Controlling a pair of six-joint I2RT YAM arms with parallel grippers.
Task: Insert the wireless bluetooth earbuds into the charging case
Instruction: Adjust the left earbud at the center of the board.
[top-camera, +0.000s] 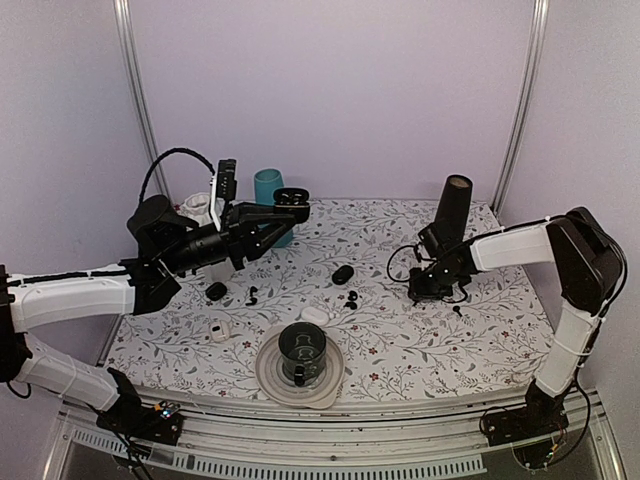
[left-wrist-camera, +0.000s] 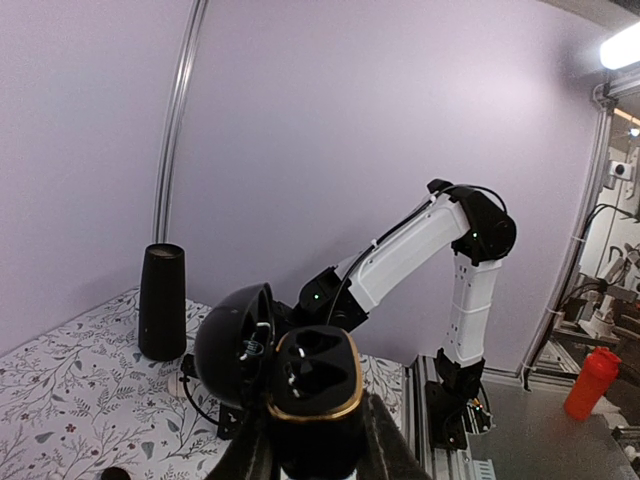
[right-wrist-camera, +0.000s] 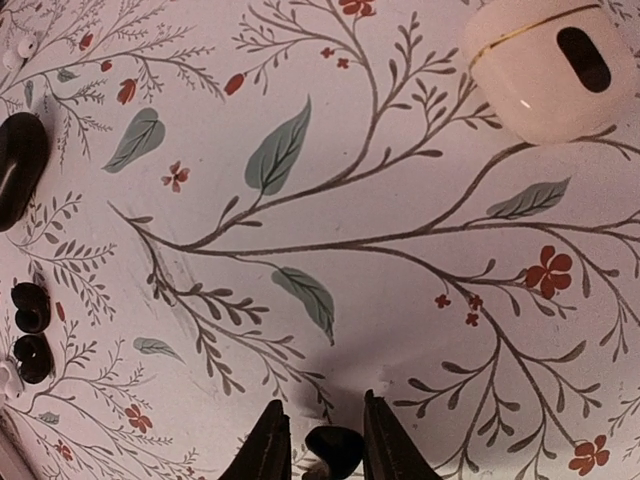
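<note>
My left gripper (left-wrist-camera: 318, 455) is shut on a black charging case (left-wrist-camera: 315, 385) with a gold rim. It holds the case raised above the table's back left, which also shows in the top view (top-camera: 290, 198). The lid (left-wrist-camera: 232, 345) is open and both wells look empty. My right gripper (right-wrist-camera: 328, 440) is low over the table at the right, also seen from above (top-camera: 420, 290). It is closing on a tiny glossy black earbud (right-wrist-camera: 335, 450) between its fingertips. Two more black earbuds (right-wrist-camera: 30, 330) lie together mid-table, also in the top view (top-camera: 350, 297).
A closed black case (top-camera: 343, 274) and a white case (top-camera: 315, 315) lie mid-table. Another black case (top-camera: 216, 291), a small black piece (top-camera: 251, 296) and a white case (top-camera: 219, 330) lie at the left. A cup on a plate (top-camera: 300, 352) stands in front. A teal cup (top-camera: 265, 185) and a tall black cylinder (top-camera: 452, 215) stand behind.
</note>
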